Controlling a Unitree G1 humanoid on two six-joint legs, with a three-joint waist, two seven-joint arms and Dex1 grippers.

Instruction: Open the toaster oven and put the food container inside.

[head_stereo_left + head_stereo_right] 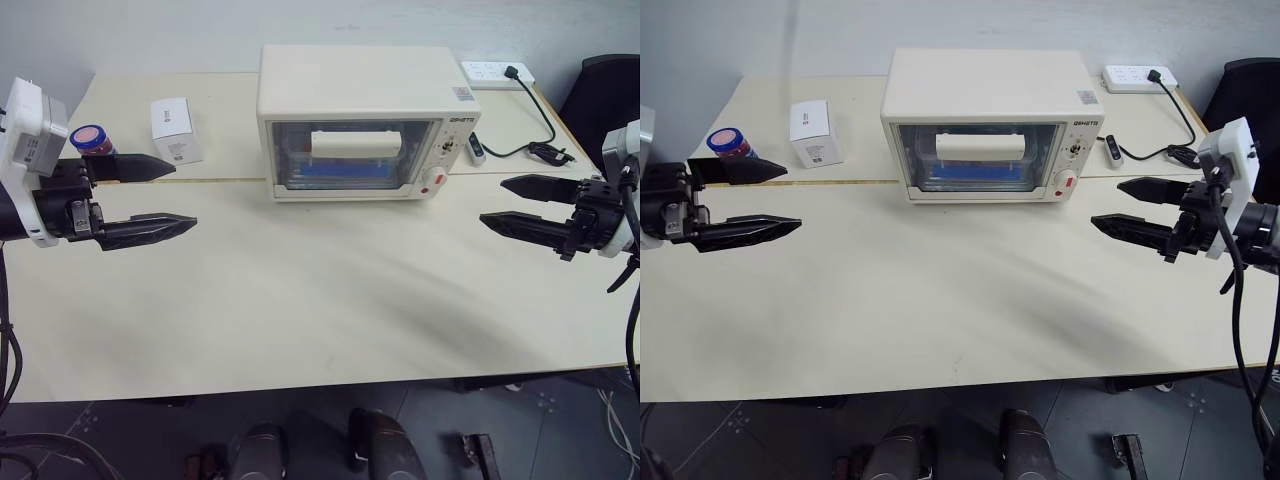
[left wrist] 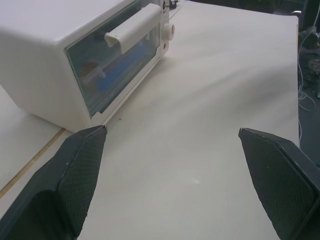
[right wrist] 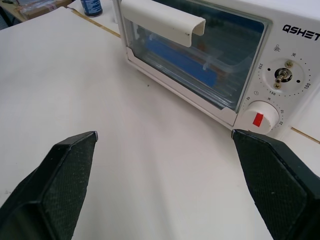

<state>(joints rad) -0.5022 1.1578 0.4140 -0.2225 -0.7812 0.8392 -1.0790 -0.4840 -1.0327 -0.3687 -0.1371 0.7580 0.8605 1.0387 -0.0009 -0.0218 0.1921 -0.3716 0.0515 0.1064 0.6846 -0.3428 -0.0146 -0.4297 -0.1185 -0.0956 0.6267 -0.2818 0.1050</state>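
The cream-white toaster oven [image 1: 360,90] stands at the back middle of the table with its glass door shut and its bar handle [image 1: 353,143] across the front. Through the glass the food container [image 3: 185,57] shows inside the oven, clear with a blue strip along its side. My left gripper [image 1: 185,195] hovers open over the table to the left of the oven, nothing between its fingers. On the other side, level with the oven's knobs [image 3: 263,119], my right gripper [image 1: 492,201] is open and empty too.
A small white carton [image 1: 175,130] and a blue jar [image 1: 90,138] stand at the back left, the jar close behind my left gripper. A white power strip [image 1: 495,72] with a black cable [image 1: 540,120] lies at the back right. A black chair [image 1: 610,90] is beyond the table's right edge.
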